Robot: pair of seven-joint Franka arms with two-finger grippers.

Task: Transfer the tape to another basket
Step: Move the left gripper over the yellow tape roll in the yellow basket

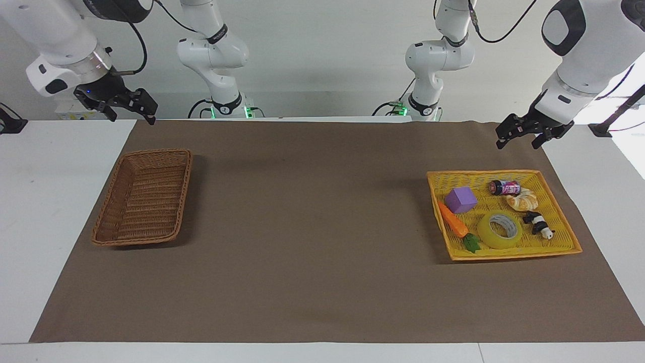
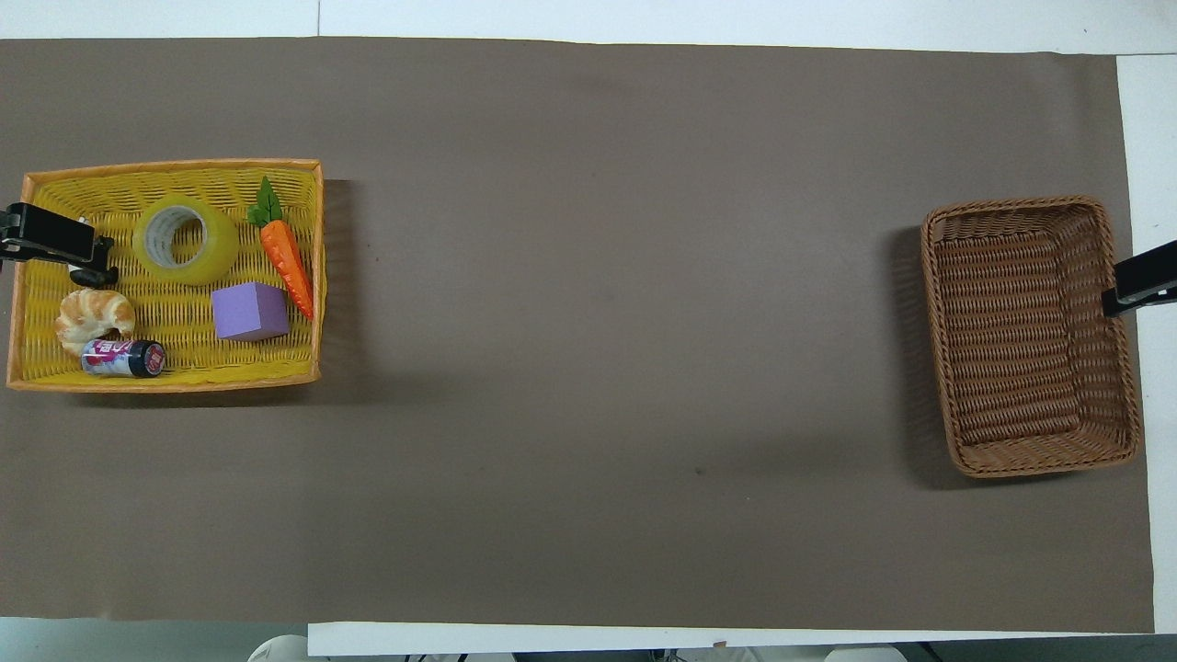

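Observation:
The tape [image 1: 499, 230], a yellow roll with a white core, lies flat in the yellow basket [image 1: 504, 174] at the left arm's end of the table. It also shows in the overhead view [image 2: 184, 239]. The brown wicker basket [image 1: 143, 196] sits empty at the right arm's end and shows in the overhead view [image 2: 1030, 336] too. My left gripper [image 1: 517, 143] hangs open and empty in the air above the yellow basket's outer end. My right gripper [image 1: 132, 118] hangs open and empty above the mat's edge, near the brown basket.
The yellow basket [image 2: 175, 165] also holds a purple cube [image 2: 248, 311], a toy carrot [image 2: 283, 253], a croissant [image 2: 92, 317], a small can [image 2: 124, 358] and a black-and-white toy [image 1: 538, 224]. A brown mat [image 1: 312, 227] covers the table.

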